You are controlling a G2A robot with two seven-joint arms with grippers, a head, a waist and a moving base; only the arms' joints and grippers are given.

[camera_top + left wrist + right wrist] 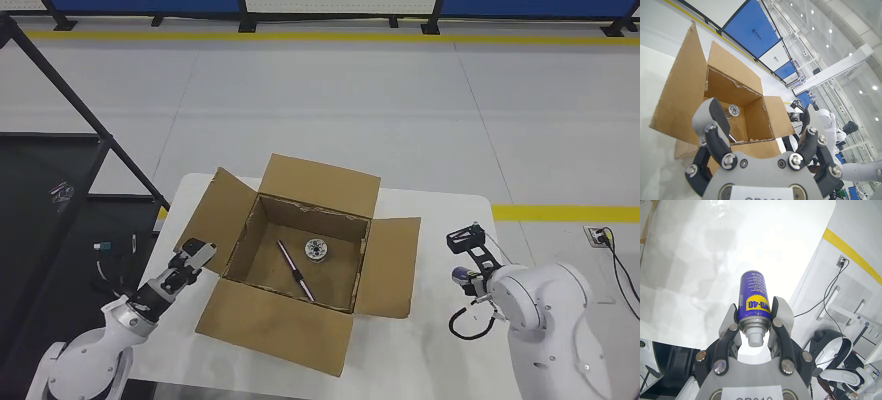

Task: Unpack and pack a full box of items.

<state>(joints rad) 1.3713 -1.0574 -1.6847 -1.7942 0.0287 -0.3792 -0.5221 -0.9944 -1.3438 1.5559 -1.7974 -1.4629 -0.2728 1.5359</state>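
Open box [290,325], two items inside.
We see a rod [295,270] and disc [316,249] in it; right gripper [754,306], at its 3 o'clock, clamps a can [753,289]; left gripper [762,110], at 9 o'clock, gapes.

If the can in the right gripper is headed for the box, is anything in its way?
The box's right flap, splayed outward between the right gripper holding the can and the opening; the can would likely have to clear it. Inside, a rod and a round metal part leave bare floor.
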